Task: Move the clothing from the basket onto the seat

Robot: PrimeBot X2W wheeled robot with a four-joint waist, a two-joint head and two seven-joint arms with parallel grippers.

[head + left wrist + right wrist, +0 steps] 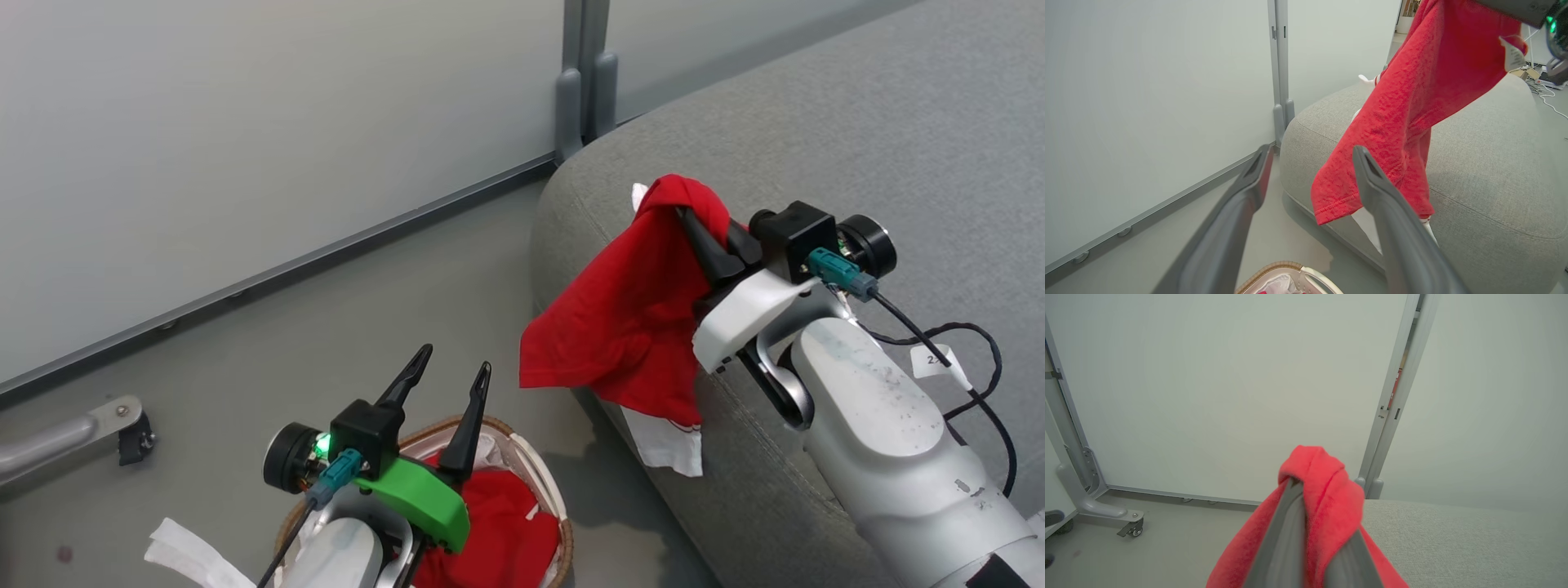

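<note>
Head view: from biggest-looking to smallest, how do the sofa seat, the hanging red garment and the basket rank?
1. seat, by far.
2. hanging red garment.
3. basket, but unsure: the left arm hides part, the frame edge cuts it, so it may match the garment.

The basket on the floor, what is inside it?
A red garment lies on the white liner. The left tool and its arm cover the basket's left part, so anything there or under the garment is hidden.

white partition panels (245, 122), grey floor (367, 327), caster foot (1131, 529)
</note>
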